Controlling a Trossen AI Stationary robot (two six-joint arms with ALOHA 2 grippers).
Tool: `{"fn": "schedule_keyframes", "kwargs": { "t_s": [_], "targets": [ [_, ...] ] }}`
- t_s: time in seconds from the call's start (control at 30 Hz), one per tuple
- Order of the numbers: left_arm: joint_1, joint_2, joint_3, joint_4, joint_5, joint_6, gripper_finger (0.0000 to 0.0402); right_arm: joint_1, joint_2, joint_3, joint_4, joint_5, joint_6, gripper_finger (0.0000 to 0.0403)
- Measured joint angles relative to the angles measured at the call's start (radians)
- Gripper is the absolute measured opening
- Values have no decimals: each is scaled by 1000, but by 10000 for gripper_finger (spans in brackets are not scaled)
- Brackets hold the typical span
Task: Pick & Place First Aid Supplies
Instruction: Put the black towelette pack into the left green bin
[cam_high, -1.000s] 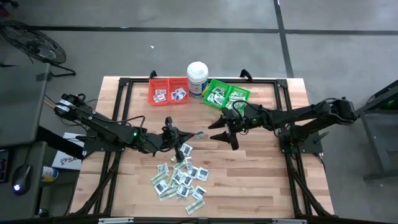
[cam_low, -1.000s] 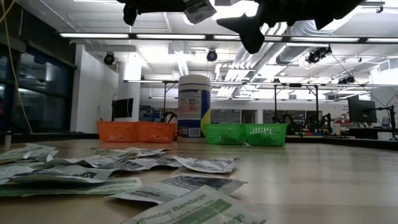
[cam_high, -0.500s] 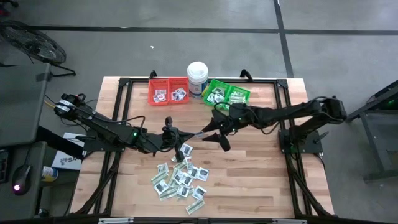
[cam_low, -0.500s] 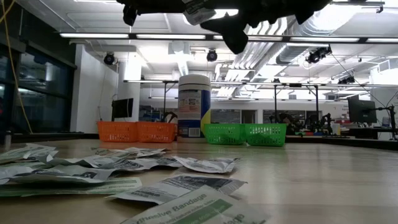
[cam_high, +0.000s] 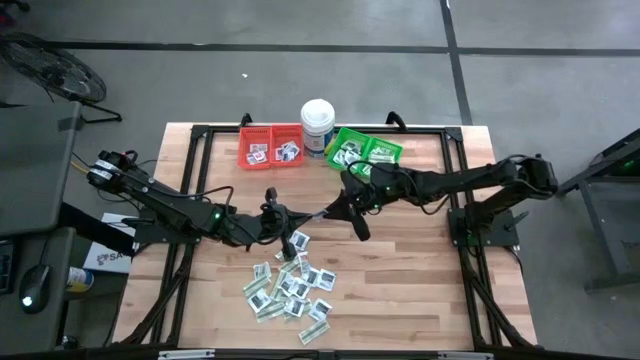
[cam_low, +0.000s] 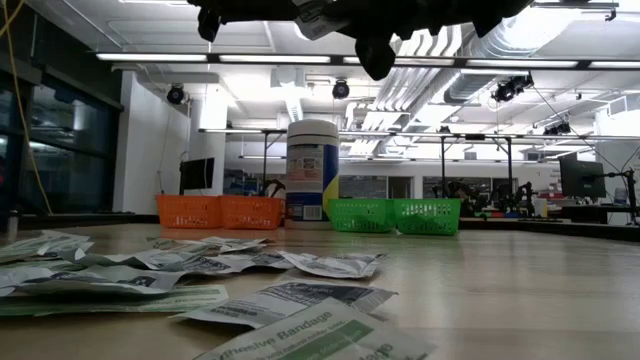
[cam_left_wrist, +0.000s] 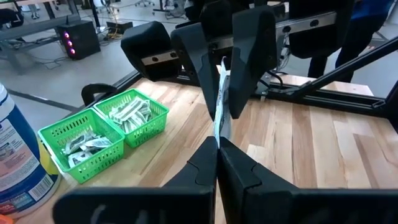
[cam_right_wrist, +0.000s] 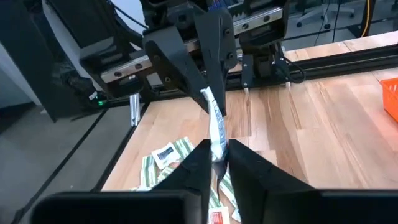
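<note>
One long pale packet (cam_high: 318, 214) of the first aid supplies hangs in the air over the table's middle, between my two grippers. My left gripper (cam_high: 302, 215) is shut on its left end and my right gripper (cam_high: 336, 209) on its right end. In the low view the packet (cam_low: 318, 14) shows at the top edge. The other packets (cam_high: 290, 285) lie flat in a loose heap on the wooden table (cam_high: 420, 280), nearer the front edge. My left gripper pinches the packet's near end (cam_left_wrist: 217, 132) between its two fingers, coming level from the table's left. The packet stands on edge, clear of the table. My right gripper pinches the packet's opposite end (cam_right_wrist: 215, 138) between its two fingers, coming roughly level from the table's right, in line with the packet. The packet spans the short gap between both grippers.
At the far edge stand a red bin (cam_high: 270, 146), a tall white tub (cam_high: 318, 125) and a green bin (cam_high: 365, 152); both bins hold packets. Bare wood lies to the right of the heap.
My right gripper has moved toward the table's left, up to the packet that my left gripper holds still, and its fingers have shut on the packet's free end.
</note>
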Motion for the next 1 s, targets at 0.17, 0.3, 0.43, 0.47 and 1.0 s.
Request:
{"fn": "schedule_keyframes", "kwargs": {
  "t_s": [0.17, 0.3, 0.43, 0.47, 1.0],
  "targets": [
    [0, 0, 0, 0, 0, 0, 0, 0, 0, 0, 0, 3, -21, 5],
    [0, 0, 0, 0, 0, 0, 0, 0, 0, 0, 0, 3, -13, 3],
    [0, 0, 0, 3, 0, 47, 6, 0, 0, 0, -3, 3, 5, 2],
    [0, 0, 0, 7, 0, 75, 12, -1, 0, 0, -7, 3, 10, 2],
    [22, -215, -1, -177, -257, 288, 211, -205, -109, 0, -332, 64, 2, 0]
  ]
}}
